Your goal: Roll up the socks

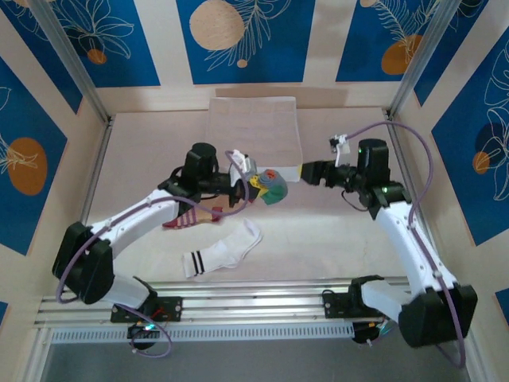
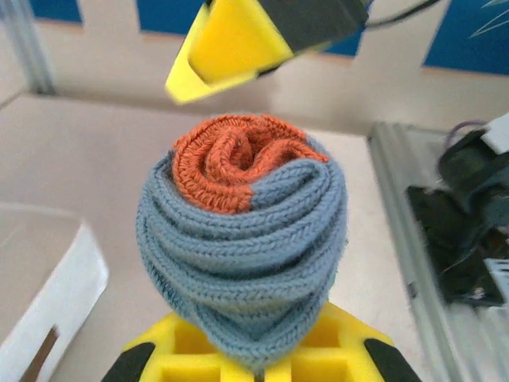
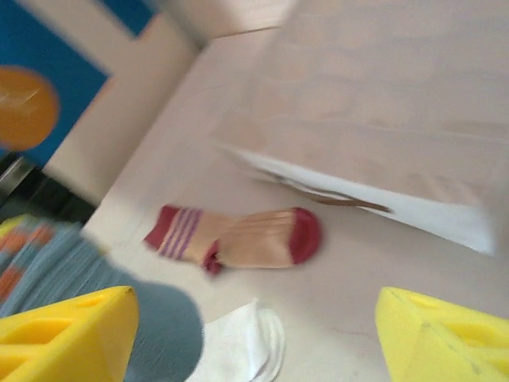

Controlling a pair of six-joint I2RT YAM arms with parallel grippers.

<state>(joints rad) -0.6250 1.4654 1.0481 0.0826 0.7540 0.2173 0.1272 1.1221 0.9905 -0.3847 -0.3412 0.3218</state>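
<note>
The grey sock (image 2: 242, 239), rolled into a tight ball with its orange end (image 2: 231, 159) spiralled on top, sits between the yellow fingers (image 2: 231, 44) of my left gripper (image 2: 242, 207), which is shut on it. From above, this ball (image 1: 275, 188) hangs over the table in front of the white box. My right gripper (image 1: 306, 172) is just right of it, jaws wide open (image 3: 256, 318), the grey sock (image 3: 103, 278) beside its left finger. The tan sock (image 1: 195, 216) with maroon toe lies flat, partly under the left arm. The white sock (image 1: 223, 249) lies flat nearer the front.
The white fabric compartment box (image 1: 254, 127) stands at the back centre, its near wall (image 3: 382, 199) close behind the grippers. Aluminium rails (image 1: 254, 306) run along the front edge, and posts rise at the back corners.
</note>
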